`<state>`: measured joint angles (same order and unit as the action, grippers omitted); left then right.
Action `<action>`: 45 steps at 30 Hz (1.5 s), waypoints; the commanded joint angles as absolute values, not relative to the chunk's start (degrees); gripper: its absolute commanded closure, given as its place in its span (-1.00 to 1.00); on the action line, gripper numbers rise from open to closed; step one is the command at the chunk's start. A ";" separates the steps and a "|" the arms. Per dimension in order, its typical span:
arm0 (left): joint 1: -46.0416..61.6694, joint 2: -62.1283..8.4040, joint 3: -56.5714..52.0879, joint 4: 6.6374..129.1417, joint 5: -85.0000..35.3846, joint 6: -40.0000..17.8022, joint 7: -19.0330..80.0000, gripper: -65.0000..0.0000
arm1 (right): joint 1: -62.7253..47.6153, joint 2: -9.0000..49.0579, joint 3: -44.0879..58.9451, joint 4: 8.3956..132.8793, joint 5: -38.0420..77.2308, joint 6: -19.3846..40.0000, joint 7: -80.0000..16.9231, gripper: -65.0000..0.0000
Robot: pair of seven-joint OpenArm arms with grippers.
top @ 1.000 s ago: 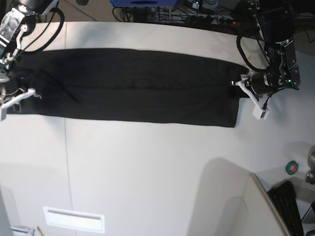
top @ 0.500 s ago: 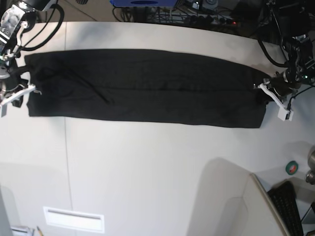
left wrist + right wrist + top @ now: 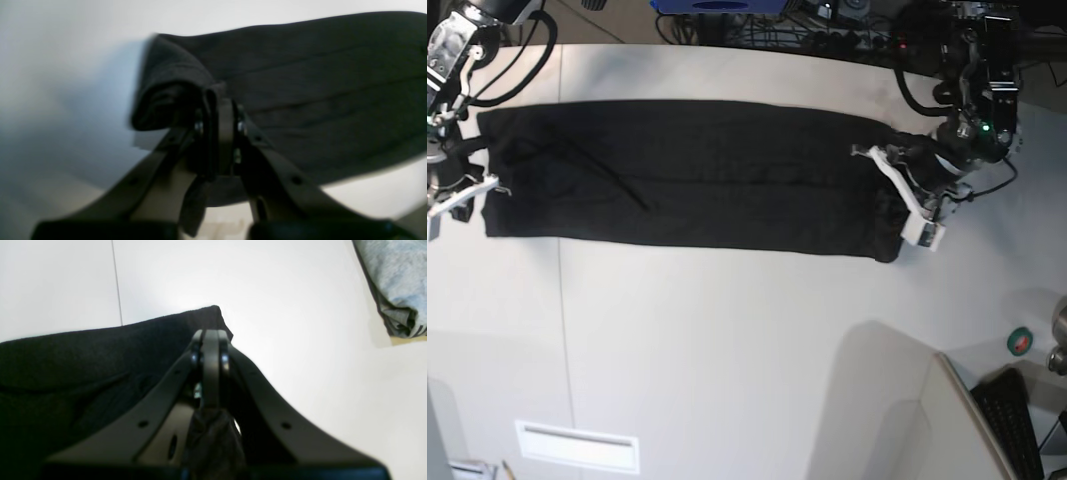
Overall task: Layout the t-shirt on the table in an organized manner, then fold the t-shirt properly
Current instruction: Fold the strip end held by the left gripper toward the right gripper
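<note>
The white worktop (image 3: pixel 727 340) lay bare in front; farther back the black t-shirt (image 3: pixel 687 175) stretched flat as a long band. It looked light, limp and prone to sagging, best held by its ends: left pincer (image 3: pixel 905 190) clamped one, right pincer (image 3: pixel 457 190) was shut and empty.

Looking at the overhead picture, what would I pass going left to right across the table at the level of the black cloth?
right claw, shut and empty, above one end of the cloth → the t-shirt, lying in a long black band on the table → left claw gripping its other end.
</note>
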<state>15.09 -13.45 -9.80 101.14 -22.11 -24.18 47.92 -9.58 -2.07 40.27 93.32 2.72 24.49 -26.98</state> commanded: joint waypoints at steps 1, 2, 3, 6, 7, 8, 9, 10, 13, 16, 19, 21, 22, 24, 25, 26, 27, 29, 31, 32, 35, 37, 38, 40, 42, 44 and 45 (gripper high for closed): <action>14.64 -13.67 -7.87 102.29 -22.73 -24.48 47.16 1.00 | -9.10 -1.54 40.40 94.20 3.21 24.57 -25.63 1.00; 13.93 -13.23 -5.41 102.29 -22.73 -24.48 47.08 1.00 | -9.10 -1.54 40.40 94.20 3.21 24.57 -25.63 1.00; 13.41 -12.88 -3.21 102.11 -22.73 -24.48 47.16 1.00 | -9.10 -1.54 40.40 94.20 3.21 24.57 -25.63 1.00; 12.62 -12.35 3.12 101.93 -22.73 -21.23 47.16 1.00 | -9.10 -1.54 40.40 94.11 3.21 24.57 -25.63 1.00; 11.82 -12.62 5.93 101.93 -22.73 -19.38 47.16 1.00 | -9.01 -1.54 40.40 94.11 3.21 24.57 -25.63 1.00; 10.86 -12.62 8.66 101.85 -22.73 -18.07 47.16 1.00 | -9.01 -1.54 40.40 94.02 3.21 24.57 -25.63 1.00; 10.15 -12.70 10.77 101.76 -22.73 -17.10 47.16 1.00 | -8.92 -1.54 40.40 94.02 3.21 24.57 -25.63 1.00; 9.63 -12.70 12.88 101.49 -22.73 -16.40 47.16 1.00 | -8.92 -1.54 40.40 94.02 3.21 24.57 -25.63 1.00; 8.04 -12.26 16.66 100.00 -22.73 -16.13 47.16 1.00 | -8.84 -1.54 40.40 94.02 3.21 24.57 -25.63 1.00; 7.34 -11.03 18.07 97.98 -22.73 -16.13 47.16 1.00 | -8.84 -1.54 40.40 94.02 3.21 24.57 -25.63 1.00; 6.99 -10.59 18.42 96.92 -22.73 -16.13 47.16 1.00 | -8.84 -1.45 40.57 94.02 3.21 24.57 -25.63 1.00; 6.90 -10.07 18.42 97.10 -22.73 -16.13 47.16 1.00 | -8.84 -1.45 40.48 94.02 3.21 24.57 -25.63 1.00; 6.90 -9.71 18.42 97.19 -22.73 -16.13 47.16 1.00 | -8.84 -1.45 40.48 94.02 3.21 24.57 -25.63 1.00; 6.64 -9.45 18.42 97.36 -22.73 -16.13 47.16 1.00 | -8.84 -1.45 40.40 94.02 3.21 24.57 -25.63 1.00; 6.55 -9.36 18.42 97.36 -22.73 -16.13 47.16 1.00 | -8.84 -1.45 40.40 94.02 3.21 24.57 -25.63 1.00; 6.55 -9.27 18.33 97.27 -22.73 -16.13 47.16 1.00 | -8.84 -1.45 40.40 94.02 3.21 24.57 -25.63 1.00; 6.46 -9.10 18.33 97.01 -22.73 -16.13 47.16 1.00 | -8.84 -1.45 40.40 94.02 3.21 24.57 -25.63 1.00; 5.67 -8.04 18.51 96.75 -22.73 -16.13 47.16 1.00 | -8.84 -1.45 40.40 94.02 3.21 24.57 -25.63 1.00; 5.23 -7.69 18.51 95.60 -22.73 -16.13 47.16 1.00 | -8.84 -1.45 40.40 94.02 3.21 24.57 -25.63 1.00; 5.05 -7.43 18.51 94.99 -22.73 -16.13 47.16 1.00 | -8.84 -1.45 40.40 94.02 3.21 24.57 -25.63 1.00; 4.88 -6.90 18.51 93.93 -22.73 -16.13 47.16 1.00 | -8.84 -1.45 40.40 94.02 3.21 24.57 -25.63 1.00; 4.79 -6.73 18.51 93.93 -22.73 -16.13 47.16 1.00 | -8.84 -1.45 40.40 94.02 3.21 24.57 -25.63 1.00; 4.62 -6.73 18.51 93.67 -22.73 -16.13 47.16 1.00 | -8.84 -1.45 40.40 94.02 3.21 24.57 -25.63 1.00; 4.62 -6.81 18.51 93.49 -22.73 -16.13 47.16 1.00 | -8.84 -1.45 40.40 94.02 3.21 24.57 -25.63 1.00; 4.53 -6.81 18.51 93.49 -22.73 -16.13 47.16 1.00 | -8.84 -1.45 40.40 94.02 3.21 24.57 -25.63 1.00; 4.53 -6.81 18.51 93.49 -22.73 -16.13 47.16 1.00 | -8.84 -1.45 40.40 94.02 3.21 24.57 -25.63 1.00; 4.53 -6.81 18.51 93.49 -22.73 -16.13 47.16 1.00 | -8.84 -1.45 40.40 94.02 3.21 24.57 -25.63 1.00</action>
